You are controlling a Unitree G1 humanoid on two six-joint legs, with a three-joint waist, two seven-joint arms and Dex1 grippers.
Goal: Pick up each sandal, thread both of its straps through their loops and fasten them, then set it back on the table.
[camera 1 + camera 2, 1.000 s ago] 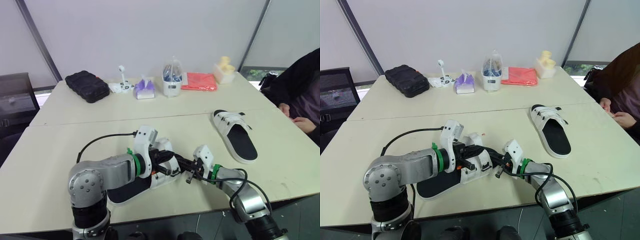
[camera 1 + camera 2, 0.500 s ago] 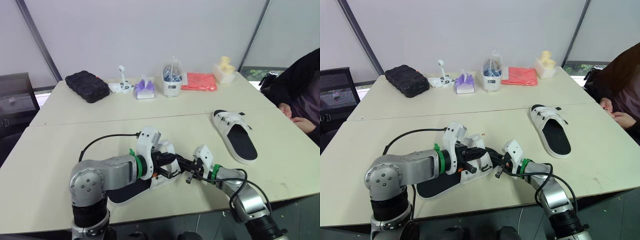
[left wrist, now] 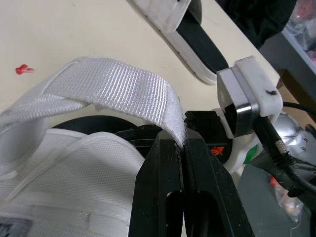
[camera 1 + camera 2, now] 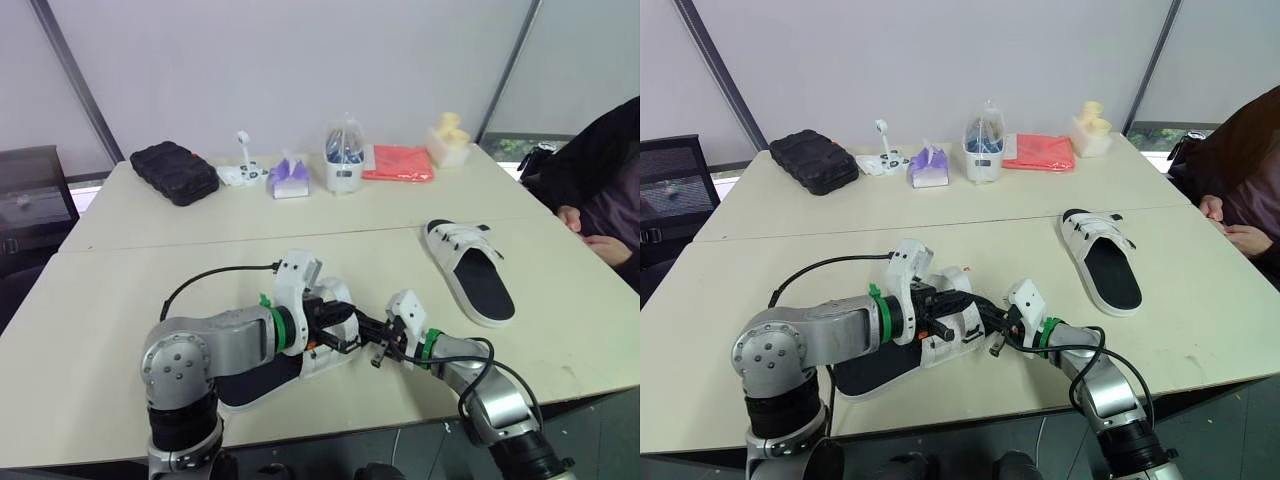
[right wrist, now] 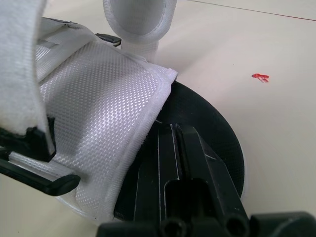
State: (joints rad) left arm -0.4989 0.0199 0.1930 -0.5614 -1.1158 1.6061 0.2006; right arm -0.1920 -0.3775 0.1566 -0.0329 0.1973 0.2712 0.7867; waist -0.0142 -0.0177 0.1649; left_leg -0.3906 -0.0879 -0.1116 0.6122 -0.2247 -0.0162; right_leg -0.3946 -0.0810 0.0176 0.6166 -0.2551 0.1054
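Left arm has crept slightly toward the robot's right since a second ago; the right arm holds the same pose. Left forearm lies low over the table (image 4: 120, 300), elbow bent, wrist aimed at the right arm. Left gripper (image 3: 181, 144): fingers pressed together, clamped on the free end of a white woven strap (image 3: 123, 81), which arches up from the near sandal (image 4: 262, 378). That sandal rests on the table near its front edge, under both grippers. Right forearm reaches in from the front edge. Right gripper (image 5: 173, 131): fingers together, tips over the black footbed at the mesh upper's edge; whether they pinch anything is unclear. Second sandal (image 4: 468, 270) lies flat, well apart to the right.
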